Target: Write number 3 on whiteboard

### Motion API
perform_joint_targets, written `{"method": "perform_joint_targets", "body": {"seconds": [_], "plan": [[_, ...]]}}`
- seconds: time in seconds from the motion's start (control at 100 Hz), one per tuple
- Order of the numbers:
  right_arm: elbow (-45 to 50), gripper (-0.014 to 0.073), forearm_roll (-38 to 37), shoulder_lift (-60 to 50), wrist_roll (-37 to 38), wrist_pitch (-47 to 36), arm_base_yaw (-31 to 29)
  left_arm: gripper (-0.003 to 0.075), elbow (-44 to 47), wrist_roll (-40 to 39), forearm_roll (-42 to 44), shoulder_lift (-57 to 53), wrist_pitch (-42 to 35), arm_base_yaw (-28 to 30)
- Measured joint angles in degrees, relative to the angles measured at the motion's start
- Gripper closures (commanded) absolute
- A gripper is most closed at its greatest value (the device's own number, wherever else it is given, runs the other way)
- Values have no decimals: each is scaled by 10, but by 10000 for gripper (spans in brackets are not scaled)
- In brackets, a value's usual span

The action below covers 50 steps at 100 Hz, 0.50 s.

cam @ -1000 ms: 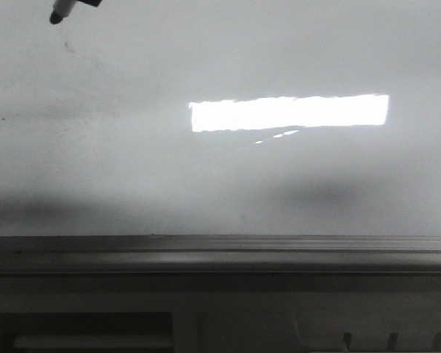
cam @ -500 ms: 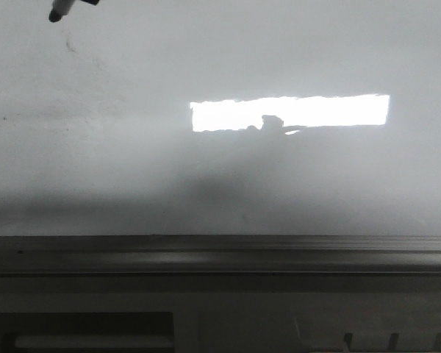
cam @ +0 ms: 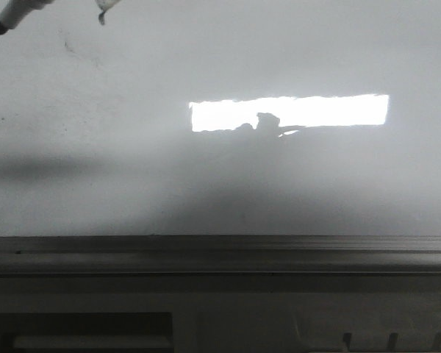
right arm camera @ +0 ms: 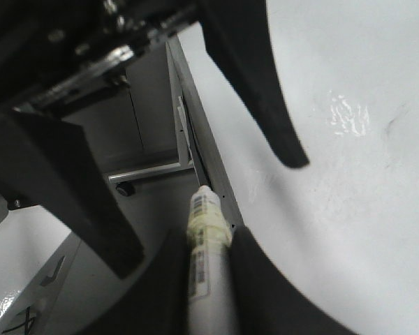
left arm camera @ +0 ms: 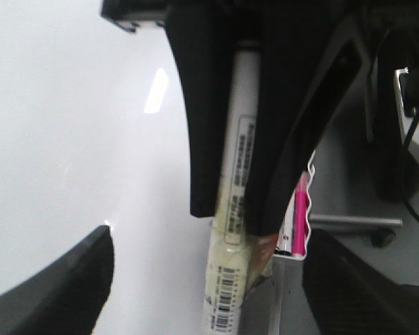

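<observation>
The whiteboard [cam: 294, 184] fills the front view, with its grey frame edge [cam: 220, 250] along the near side. A faint thin black line [cam: 68, 45], too short and pale to read as the number 3, lies at the far left. A white marker [cam: 15, 15] with a black tip hovers left of it. My right gripper [right arm camera: 208, 236] is shut on the marker [right arm camera: 208, 279]. It also shows in the left wrist view [left arm camera: 230, 218]. My left gripper [left arm camera: 209, 241] is open wide, its fingers [left arm camera: 63, 279] either side of the marker's taped end [left arm camera: 227, 286] without touching it.
A bright rectangular light reflection [cam: 316, 110] sits on the board's middle right. A small grey pointed piece [cam: 103, 13] hangs at the top left. Beyond the board's frame [right arm camera: 202, 146] are a pink object [left arm camera: 300, 209], a grey floor and a castor [left arm camera: 384, 237].
The marker tip has moved left and slightly nearer in the front view. The grey pointed piece has come into view beside it. The shadows on the board have shifted.
</observation>
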Motion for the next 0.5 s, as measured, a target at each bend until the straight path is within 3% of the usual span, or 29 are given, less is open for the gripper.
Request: {"method": "perform_joint_targets", "body": {"seconds": [0.14, 0.33, 0.5], "plan": [[0, 654, 0, 0, -1, -17, 0, 340, 0, -56, 10, -82, -3, 4], [0, 654, -1, 1, -1, -68, 0, 738, 29, -231, 119, -238, -3, 32], [0, 654, -6, 22, -1, -119, -9, 741, 86, -324, 186, -363, 0, 54]]}}
